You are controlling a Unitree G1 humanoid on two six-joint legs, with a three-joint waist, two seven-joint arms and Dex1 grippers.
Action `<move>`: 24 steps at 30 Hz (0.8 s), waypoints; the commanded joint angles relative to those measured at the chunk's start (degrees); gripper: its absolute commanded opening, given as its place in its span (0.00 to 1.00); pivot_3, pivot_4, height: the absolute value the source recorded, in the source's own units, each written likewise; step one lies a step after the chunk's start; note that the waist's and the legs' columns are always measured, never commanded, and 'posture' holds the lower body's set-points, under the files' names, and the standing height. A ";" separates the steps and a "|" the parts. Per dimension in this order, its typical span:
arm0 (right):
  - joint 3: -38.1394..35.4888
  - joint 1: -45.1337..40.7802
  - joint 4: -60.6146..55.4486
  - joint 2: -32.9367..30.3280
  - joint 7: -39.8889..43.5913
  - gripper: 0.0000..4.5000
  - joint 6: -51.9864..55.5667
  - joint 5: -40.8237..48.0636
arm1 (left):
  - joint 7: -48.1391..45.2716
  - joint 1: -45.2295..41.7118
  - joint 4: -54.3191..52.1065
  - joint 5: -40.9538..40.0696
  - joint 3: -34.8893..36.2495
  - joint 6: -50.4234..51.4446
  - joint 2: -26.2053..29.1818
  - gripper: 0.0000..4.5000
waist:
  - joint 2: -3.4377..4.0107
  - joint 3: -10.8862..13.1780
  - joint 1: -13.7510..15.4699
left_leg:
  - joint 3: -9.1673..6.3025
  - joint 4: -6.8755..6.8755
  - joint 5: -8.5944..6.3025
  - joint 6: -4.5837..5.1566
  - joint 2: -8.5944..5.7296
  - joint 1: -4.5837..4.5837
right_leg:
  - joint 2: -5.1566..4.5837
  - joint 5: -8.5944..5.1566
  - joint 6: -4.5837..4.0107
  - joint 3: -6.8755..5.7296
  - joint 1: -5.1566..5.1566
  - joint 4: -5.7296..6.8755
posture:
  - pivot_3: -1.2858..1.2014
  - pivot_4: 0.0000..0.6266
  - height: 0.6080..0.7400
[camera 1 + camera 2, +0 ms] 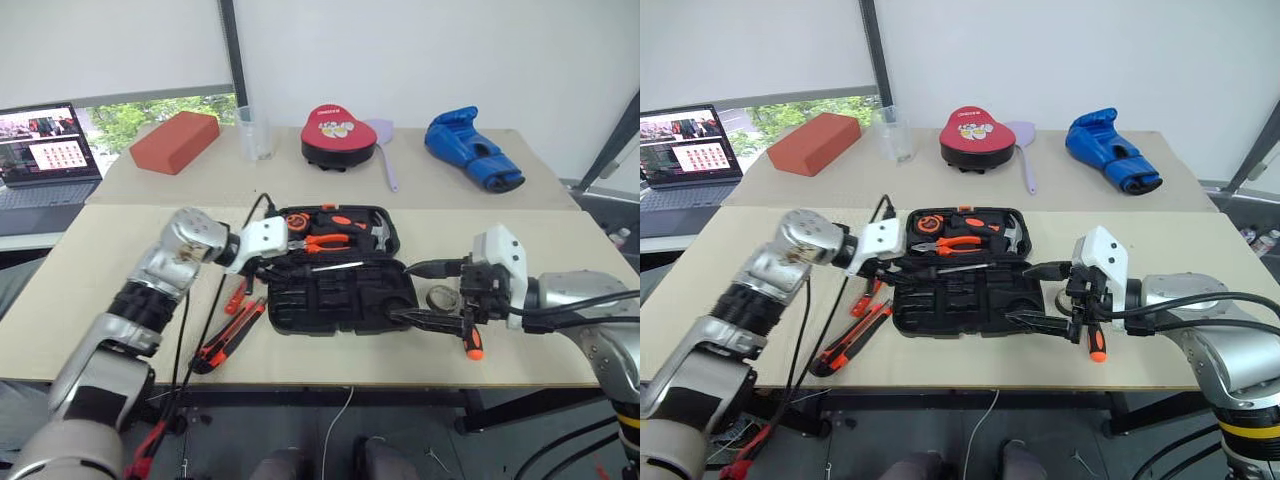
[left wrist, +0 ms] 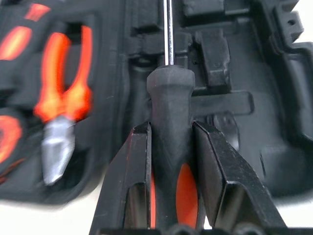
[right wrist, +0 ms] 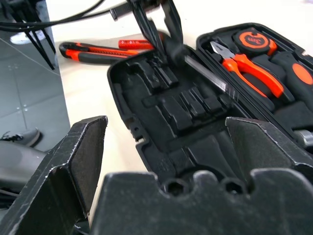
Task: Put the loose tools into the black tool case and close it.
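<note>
Screwdriver time: the left gripper (image 2: 171, 161) is squeezed tight on the black-and-orange handle of a long screwdriver (image 2: 168, 98), and its thin metal rod points out over the flat black plastic tool case (image 1: 335, 300). The case lies open in the middle of the head pictures, on the tan table (image 1: 90, 290). Its far half already holds the orange-handled pliers (image 1: 325, 241) and a steel-headed hammer (image 1: 378, 235).

The right gripper (image 1: 432, 296) waits at the right edge of the case with its fingers spread wide and nothing in them.

More tools wait on the table. A black-and-orange utility knife (image 1: 228, 336) lies left of the case in the lower left of the frame. A small orange thing (image 1: 236, 296) beside it may be the slim tester, but it is hard to tell. A small grey tape roll (image 1: 441, 297) and a second screwdriver (image 1: 472, 343) sit near the right gripper.

To do this step well, I think the arm should line the rod up with a long slot in the near half, lower the screwdriver flat, press the handle in, and only then let go.
</note>
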 commanded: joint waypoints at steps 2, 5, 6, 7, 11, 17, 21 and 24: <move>-2.34 0.08 -2.45 -0.45 -1.32 1.00 0.44 1.25 | 1.98 -4.62 6.15 4.14 -0.36 -3.63 -2.96 0.18 | 0.00 0.00 -0.04 | 0.00 0.03 0.00 0.01 0.00 -0.03 | -0.01 0.00 0.00 0.01 -0.01 -0.01 | 0.52 0.24 1.00; -2.46 0.34 -2.79 -0.22 -2.16 1.00 0.56 1.33 | 4.24 -7.14 11.82 6.25 -0.04 -5.77 -5.76 0.18 | -0.02 0.01 0.07 | 0.00 0.04 -0.01 0.04 0.00 -0.03 | -0.01 0.00 0.01 0.00 -0.01 -0.01 | 0.52 0.24 1.00; -2.57 0.44 -2.94 -0.15 -2.48 1.00 0.64 1.47 | 4.34 -7.87 13.32 6.48 0.29 -6.44 -6.55 0.18 | -0.02 0.01 0.10 | -0.01 0.09 -0.01 0.04 0.00 -0.08 | -0.01 0.00 0.01 -0.01 -0.02 -0.01 | 0.52 0.24 1.00; -2.64 0.51 -3.04 -0.12 -2.71 1.00 0.70 1.59 | 4.31 -8.40 14.48 6.68 0.58 -7.05 -7.12 0.18 | -0.02 0.01 0.10 | 0.00 0.12 -0.01 0.05 0.00 -0.12 | -0.01 0.01 0.02 -0.01 -0.05 -0.01 | 0.52 0.24 1.00; -3.07 0.92 -3.50 -0.20 -3.49 1.00 0.98 2.17 | 2.40 -9.27 16.50 6.54 1.16 -8.16 -8.47 0.18 | -0.03 0.02 0.06 | 0.00 0.17 -0.03 0.08 0.00 -0.19 | 0.00 0.01 0.03 -0.01 -0.14 0.02 | 0.52 0.24 1.00; -3.38 1.14 -3.39 -0.11 -4.36 1.00 1.12 2.37 | 2.31 -9.96 17.96 6.97 1.73 -9.03 -9.77 0.51 | -0.04 0.02 0.05 | 0.00 0.21 -0.02 0.09 -0.01 -0.24 | 0.00 0.02 0.03 -0.01 -0.17 0.04 | 0.52 0.24 1.00; -3.31 1.25 -3.50 -0.02 -4.46 1.00 1.15 2.45 | 2.29 -10.49 17.03 6.50 2.56 -9.04 -9.82 0.83 | -0.04 0.02 0.14 | 0.00 0.25 -0.03 0.10 -0.01 -0.24 | -0.01 0.02 0.04 0.00 -0.16 0.04 | 0.52 0.24 1.00; -3.23 1.22 -3.43 0.11 -4.50 1.00 1.09 2.50 | 2.37 -11.07 16.39 5.58 3.80 -7.28 -10.43 0.99 | -0.04 0.02 0.13 | 0.00 0.24 -0.03 0.11 -0.01 -0.24 | 0.00 0.03 0.05 -0.01 -0.17 0.04 | 0.52 0.24 1.00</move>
